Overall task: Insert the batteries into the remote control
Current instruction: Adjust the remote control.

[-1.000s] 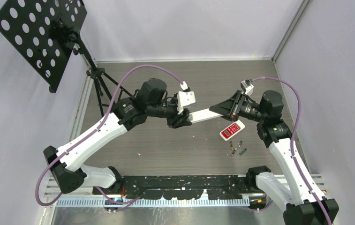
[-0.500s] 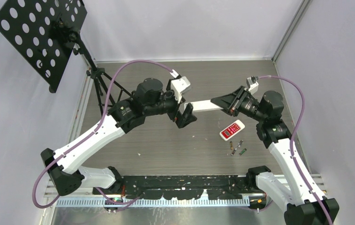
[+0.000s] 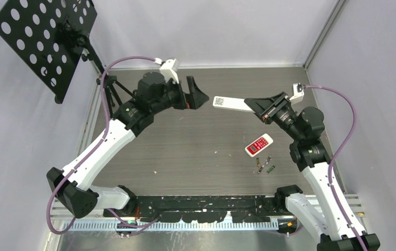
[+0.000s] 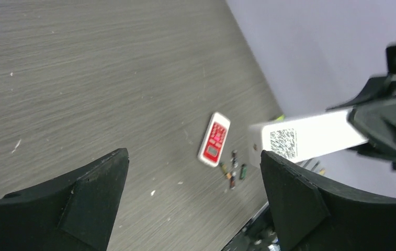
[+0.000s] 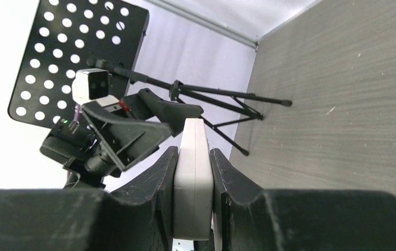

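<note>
- Between the fingers of the right gripper (image 3: 262,106), one end of the white remote (image 3: 231,103) is clamped. It is held up off the table (image 3: 185,151), its long axis running out toward the left arm.
- Just beyond the remote's free end, the left gripper (image 3: 195,97) hangs with jaws spread wide, holding nothing and clear of it.
- Down on the table, the batteries (image 3: 264,165) lie in a loose cluster just beside a red remote (image 3: 259,145), toward the bases from the right gripper. The right arm is nearer, but its grip is taken, so fetching a battery likely falls to the left.
- Around this: grey wood-grain tabletop, pale walls (image 3: 211,31), and a black perforated music stand (image 3: 44,36) at far left.
</note>
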You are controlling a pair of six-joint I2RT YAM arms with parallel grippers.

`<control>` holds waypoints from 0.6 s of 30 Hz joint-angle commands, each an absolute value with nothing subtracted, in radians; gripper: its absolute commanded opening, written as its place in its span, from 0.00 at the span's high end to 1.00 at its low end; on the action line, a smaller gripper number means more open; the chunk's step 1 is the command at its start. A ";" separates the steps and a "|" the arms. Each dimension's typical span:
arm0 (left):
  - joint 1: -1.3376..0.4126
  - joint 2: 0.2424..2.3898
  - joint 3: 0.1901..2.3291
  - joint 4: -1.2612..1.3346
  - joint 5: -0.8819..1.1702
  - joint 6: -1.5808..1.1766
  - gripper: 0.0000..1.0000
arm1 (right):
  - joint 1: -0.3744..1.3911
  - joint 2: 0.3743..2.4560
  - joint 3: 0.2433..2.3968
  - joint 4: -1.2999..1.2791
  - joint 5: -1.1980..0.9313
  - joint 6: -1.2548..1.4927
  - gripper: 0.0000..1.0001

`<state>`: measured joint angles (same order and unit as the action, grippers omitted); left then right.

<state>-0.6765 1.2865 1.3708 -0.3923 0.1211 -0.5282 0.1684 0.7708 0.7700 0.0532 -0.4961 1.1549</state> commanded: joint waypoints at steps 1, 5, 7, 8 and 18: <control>-0.587 1.264 1.324 -0.188 0.271 -0.805 0.00 | 0.173 0.737 0.792 0.161 -0.396 1.168 1.00; -0.570 1.269 1.290 -0.087 0.358 -0.879 0.00 | 0.172 0.738 0.793 0.208 -0.369 1.202 1.00; -0.571 1.283 1.287 -0.063 0.392 -0.907 0.00 | 0.172 0.740 0.794 0.222 -0.363 1.215 1.00; -0.571 1.292 1.283 -0.037 0.409 -0.925 0.00 | 0.172 0.743 0.791 0.232 -0.362 1.223 1.00; -0.592 1.396 1.237 0.256 0.588 -1.124 0.08 | 0.173 0.837 0.726 0.470 -0.402 1.368 1.00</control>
<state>-0.5743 1.3643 1.2499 0.0799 0.4915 -1.0286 0.1684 0.8059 0.7414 0.2897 -0.3923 1.2858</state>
